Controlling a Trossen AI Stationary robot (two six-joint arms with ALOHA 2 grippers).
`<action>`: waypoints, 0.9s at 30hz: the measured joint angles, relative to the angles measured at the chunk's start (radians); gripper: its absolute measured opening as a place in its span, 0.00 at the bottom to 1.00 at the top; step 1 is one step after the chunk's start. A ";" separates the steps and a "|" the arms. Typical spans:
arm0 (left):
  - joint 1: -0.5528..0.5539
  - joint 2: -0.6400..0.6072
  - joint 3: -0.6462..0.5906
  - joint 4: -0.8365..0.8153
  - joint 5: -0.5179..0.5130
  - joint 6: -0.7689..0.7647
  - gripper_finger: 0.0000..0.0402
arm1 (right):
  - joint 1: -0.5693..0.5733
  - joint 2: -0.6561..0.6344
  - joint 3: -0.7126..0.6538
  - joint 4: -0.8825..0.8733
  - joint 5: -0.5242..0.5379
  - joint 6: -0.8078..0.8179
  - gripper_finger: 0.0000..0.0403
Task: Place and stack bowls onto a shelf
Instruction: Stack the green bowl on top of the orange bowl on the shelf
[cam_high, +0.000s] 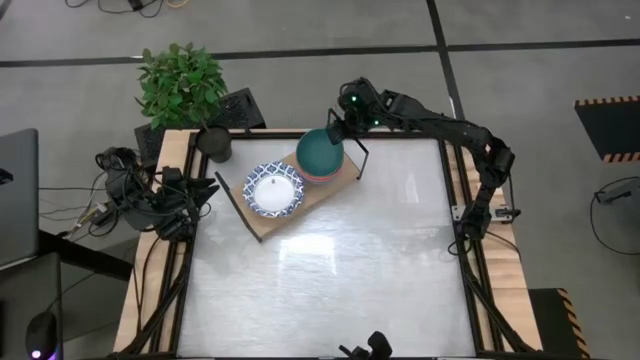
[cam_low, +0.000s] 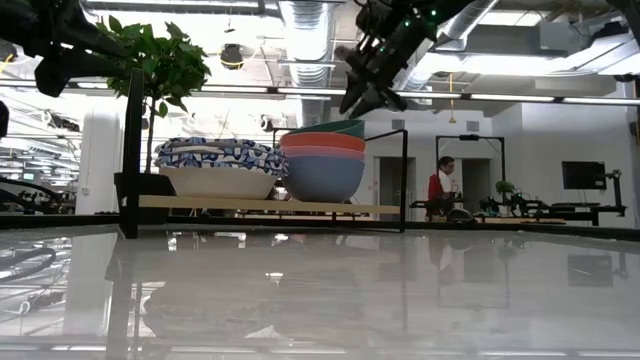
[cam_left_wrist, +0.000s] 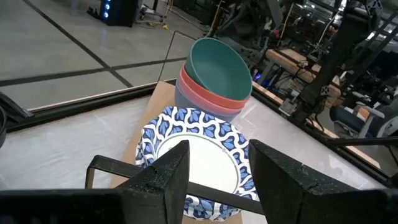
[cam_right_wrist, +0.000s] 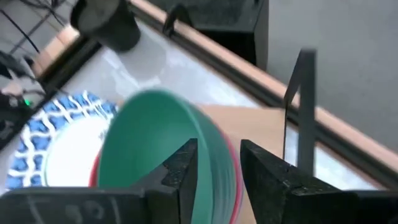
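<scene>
Wood shelf (cam_high: 318, 190) w/ wire legs, 3 smooth round bowls nested: teal bowl (cam_high: 319, 151) top, pink bowl (cam_low: 322, 143), blue bowl (cam_low: 324, 176), patterned bowls (cam_high: 274, 190) stacked beside, count unclear, right gripper (cam_high: 335, 127) narrowly parted over teal rim, holding nothing, left gripper (cam_left_wrist: 214, 171) parted, empty, at tabletop's left edge.

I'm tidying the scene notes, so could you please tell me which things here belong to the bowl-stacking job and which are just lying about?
Job:
- shelf
- blue-patterned bowls
- teal bowl on pink-red bowl and blue bowl
- right gripper, above the teal bowl

Lying about:
- potted plant
- cables
</scene>
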 joint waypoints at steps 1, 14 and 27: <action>0.000 0.000 0.000 0.000 0.000 -0.001 0.38 | 0.000 -0.001 0.014 -0.006 0.005 0.000 0.36; 0.000 0.000 0.000 -0.011 0.000 -0.001 0.38 | 0.035 0.001 0.061 -0.081 0.056 -0.082 0.04; 0.000 0.000 0.000 -0.011 0.002 -0.017 0.38 | 0.030 0.002 0.054 -0.126 0.060 -0.069 0.04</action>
